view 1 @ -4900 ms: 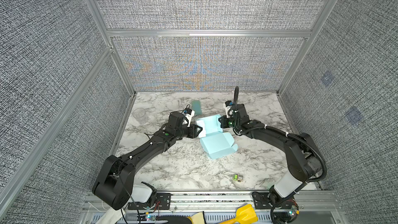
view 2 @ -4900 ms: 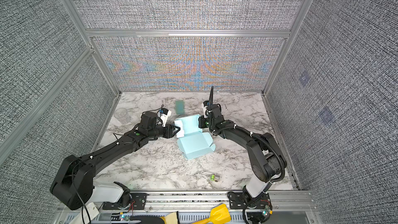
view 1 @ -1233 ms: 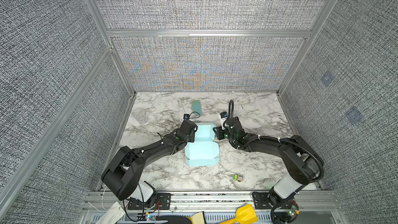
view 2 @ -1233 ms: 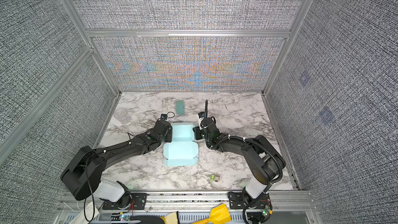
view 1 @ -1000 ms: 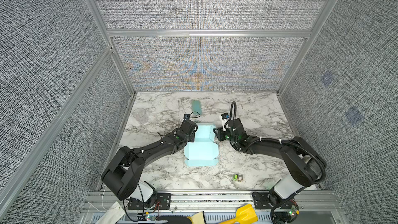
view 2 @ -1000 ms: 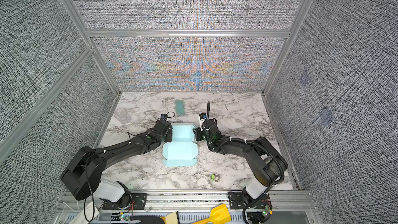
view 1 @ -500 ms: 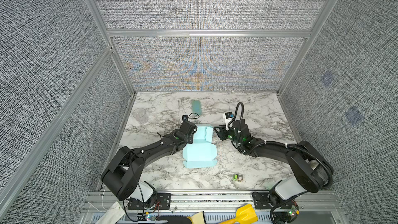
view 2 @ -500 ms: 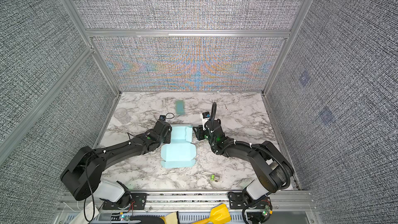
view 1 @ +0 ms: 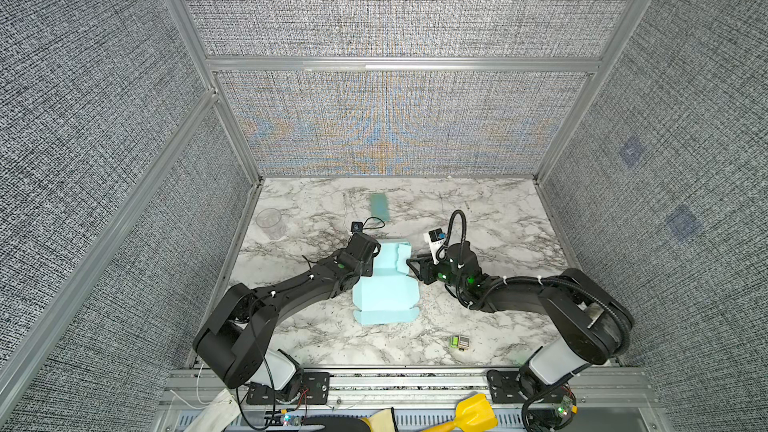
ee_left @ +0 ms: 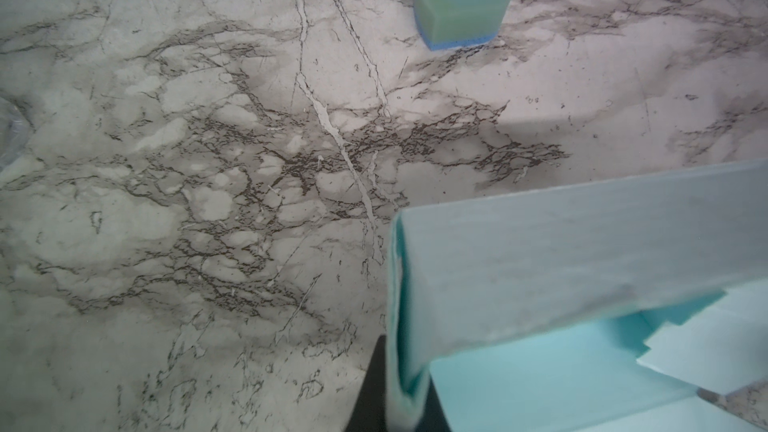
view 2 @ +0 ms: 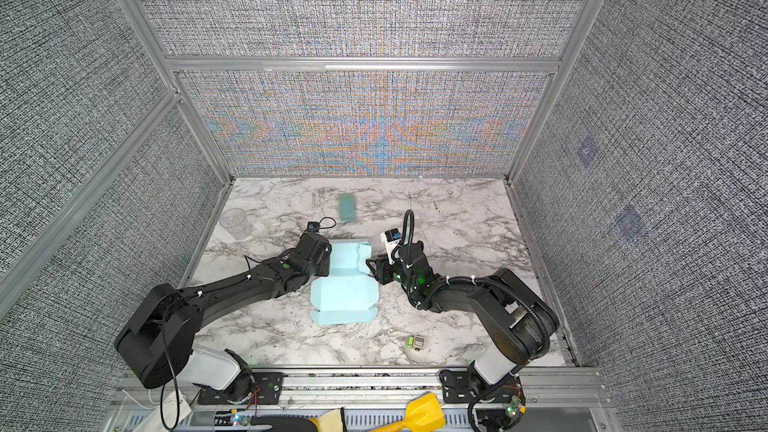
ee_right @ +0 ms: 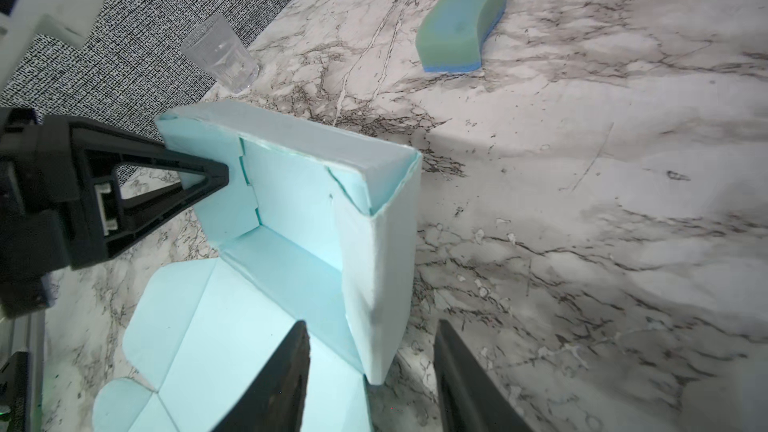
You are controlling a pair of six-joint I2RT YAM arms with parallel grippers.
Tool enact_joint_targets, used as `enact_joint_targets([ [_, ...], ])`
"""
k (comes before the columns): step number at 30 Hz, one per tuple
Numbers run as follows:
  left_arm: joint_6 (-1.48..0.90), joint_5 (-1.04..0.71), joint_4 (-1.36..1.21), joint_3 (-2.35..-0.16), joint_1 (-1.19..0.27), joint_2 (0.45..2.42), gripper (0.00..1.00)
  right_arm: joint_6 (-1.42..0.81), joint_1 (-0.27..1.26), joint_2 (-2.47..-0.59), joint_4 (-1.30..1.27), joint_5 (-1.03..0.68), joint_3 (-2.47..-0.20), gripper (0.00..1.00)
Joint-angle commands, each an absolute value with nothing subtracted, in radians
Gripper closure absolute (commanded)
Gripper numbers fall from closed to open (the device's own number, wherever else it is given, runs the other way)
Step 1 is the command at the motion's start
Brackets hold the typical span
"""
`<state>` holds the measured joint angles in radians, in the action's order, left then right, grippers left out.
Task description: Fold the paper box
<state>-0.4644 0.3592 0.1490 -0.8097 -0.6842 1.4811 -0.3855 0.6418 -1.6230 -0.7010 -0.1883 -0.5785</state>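
Though walls stand upright, pale-blue paper box point(ee_right: 297, 193) lid flap lies flat.

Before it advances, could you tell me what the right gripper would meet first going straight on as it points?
Probably the paper box: its upright side wall stands straight ahead of the right gripper, in line with the open jaws; how near is unclear.

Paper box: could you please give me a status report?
Left gripper shut on paper box wall. Right gripper open at opposite wall. Lid flat. Sponge, cup well clear.
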Motion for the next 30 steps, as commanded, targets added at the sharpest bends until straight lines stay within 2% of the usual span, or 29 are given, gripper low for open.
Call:
enact_joint_targets([
  [1,-0.471,0.352,0.164,-0.824,-0.685,1.488,1.0,-0.395,0.646,-1.653,-0.773,-0.196,-0.59,0.5],
  [8,-0.479,0.341,0.171,-0.838,-0.686,1.491,1.0,-0.387,0.655,-1.742,-0.798,-0.182,-0.634,0.55],
  [17,-0.493,0.332,0.167,-0.828,-0.693,1.483,1.0,-0.382,0.666,-1.785,-0.77,-0.135,-0.667,0.75],
  [30,-0.563,0.316,0.237,-0.87,-0.703,1.483,1.0,-0.352,0.708,-1.788,-0.694,-0.067,-0.691,0.75],
])
